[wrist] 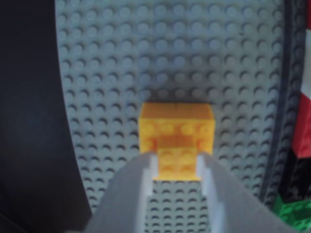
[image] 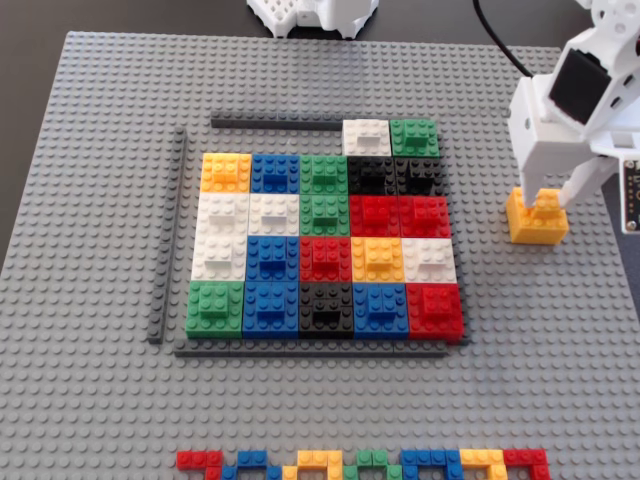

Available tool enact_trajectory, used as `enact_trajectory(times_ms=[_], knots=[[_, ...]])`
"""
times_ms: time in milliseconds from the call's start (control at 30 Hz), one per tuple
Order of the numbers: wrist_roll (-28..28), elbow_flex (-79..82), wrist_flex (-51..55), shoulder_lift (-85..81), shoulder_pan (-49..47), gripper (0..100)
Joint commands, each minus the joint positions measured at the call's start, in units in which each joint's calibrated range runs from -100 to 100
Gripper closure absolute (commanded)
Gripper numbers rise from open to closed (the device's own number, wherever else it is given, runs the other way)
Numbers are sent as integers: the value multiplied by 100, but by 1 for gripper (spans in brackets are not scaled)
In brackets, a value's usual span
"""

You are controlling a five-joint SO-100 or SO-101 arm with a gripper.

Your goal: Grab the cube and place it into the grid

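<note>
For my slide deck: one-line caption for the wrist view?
Tool straddling the raised brick atop the orange-yellow cube on the grey baseplate.

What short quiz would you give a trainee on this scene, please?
1. True or false: the cube already sits inside the grid.
2. Multiple choice: in the wrist view, the jaws stand A) above a red block, B) on either side of the cube's raised top brick, C) around a blue block.
3. Short answer: in the fixed view, how many cells of the grid's top row are filled?

Key:
1. False. It stands on the grey baseplate, right of the grid.
2. B.
3. Two: a white block and a green block.
</note>
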Motion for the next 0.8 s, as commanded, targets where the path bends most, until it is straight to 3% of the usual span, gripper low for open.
enact_trajectory(times_ms=[0, 467, 767], knots=[[-20, -334, 115, -186, 38, 95], [215, -1612, 774, -995, 38, 99], [679, -606, 911, -2817, 406, 99]])
